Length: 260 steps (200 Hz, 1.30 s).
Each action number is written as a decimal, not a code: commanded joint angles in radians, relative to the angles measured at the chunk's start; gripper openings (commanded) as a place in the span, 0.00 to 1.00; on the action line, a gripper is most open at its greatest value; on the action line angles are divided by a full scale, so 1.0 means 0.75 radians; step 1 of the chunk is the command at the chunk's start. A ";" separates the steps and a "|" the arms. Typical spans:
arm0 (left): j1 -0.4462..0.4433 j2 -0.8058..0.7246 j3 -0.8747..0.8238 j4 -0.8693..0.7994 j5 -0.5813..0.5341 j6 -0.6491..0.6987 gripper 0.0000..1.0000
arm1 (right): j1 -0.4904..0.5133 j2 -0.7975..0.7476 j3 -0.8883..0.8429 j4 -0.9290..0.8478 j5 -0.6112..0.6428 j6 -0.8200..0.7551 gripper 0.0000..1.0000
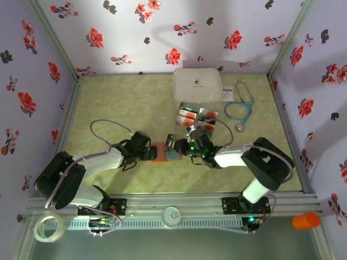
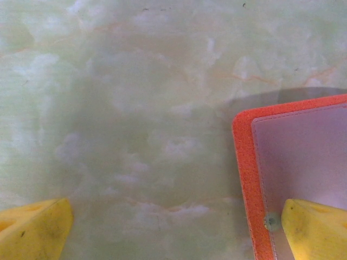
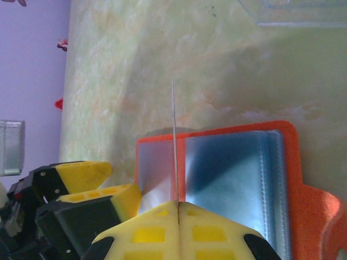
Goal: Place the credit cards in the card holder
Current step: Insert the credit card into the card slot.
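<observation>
Card holder (image 1: 164,151) lies flat and open on the table (image 1: 119,103), well on the near side of the white case (image 1: 197,84) and slightly left of it. Its long axis runs left-right in the top view, with the orange-rimmed flap on the left and the blue pocket page on the right.

Right gripper (image 3: 178,208) is clamped on one credit card (image 3: 174,141), which the wrist view shows edge-on as a thin line. The card stands upright over the holder, roughly along the fold, with its long axis pointing away from the fingers. Can't tell whether its lower edge touches the holder.

Left gripper (image 2: 173,219) is spread wide and grips nothing – its right finger (image 2: 314,233) rests on the corner of the holder's left flap, the other is over bare table.

Remaining cards (image 1: 188,118) lie flat in a cluster just beside the white case's near edge – between the case and the holder.
</observation>
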 commanded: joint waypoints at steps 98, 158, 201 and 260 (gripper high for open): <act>-0.007 0.042 0.013 -0.086 -0.036 -0.028 1.00 | -0.009 0.115 -0.025 0.160 -0.143 0.037 0.00; -0.009 0.059 0.020 -0.082 -0.036 -0.027 1.00 | -0.060 0.101 -0.010 0.022 -0.253 -0.037 0.00; -0.008 0.075 0.022 -0.074 -0.035 -0.027 1.00 | -0.083 0.104 0.056 -0.153 -0.332 -0.128 0.00; -0.009 0.080 0.016 -0.066 -0.035 -0.030 1.00 | -0.095 0.152 0.133 -0.264 -0.407 -0.176 0.00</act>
